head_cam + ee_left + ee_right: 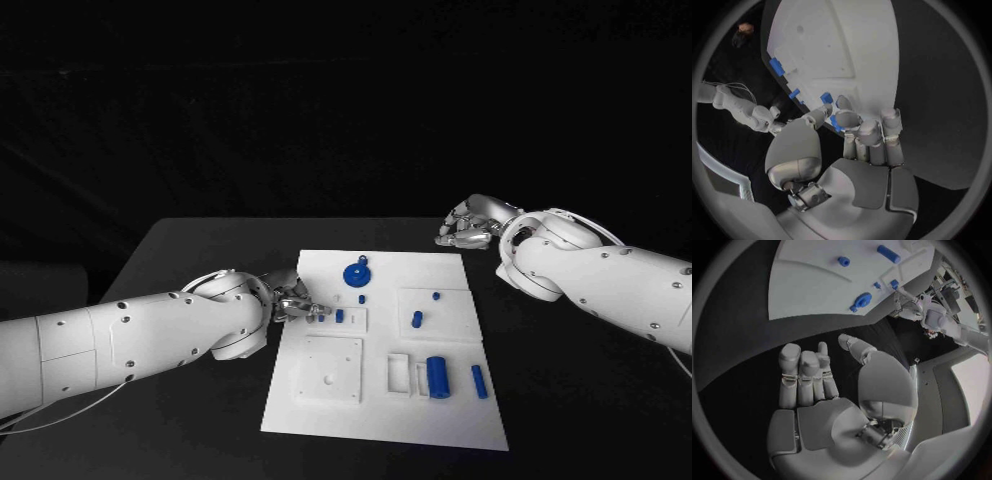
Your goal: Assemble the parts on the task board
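The white task board (378,405) lies in the middle of the black table. On it are a round blue wheel part (356,273), a blue cylinder (436,376), a slim blue pin (479,381) and several small blue pieces. My left hand (293,303) is at the board's left edge. In the left wrist view its thumb and a fingertip (848,119) hover over the board near a small blue part (834,122), holding nothing. My right hand (469,228) hovers beyond the board's far right corner, its fingers (804,375) curled in and holding nothing.
Raised white blocks with recesses (332,368) sit on the near half of the board. Bare black table (577,400) surrounds the board on all sides. The right wrist view shows the wheel part (861,301) near the board's (811,285) far edge.
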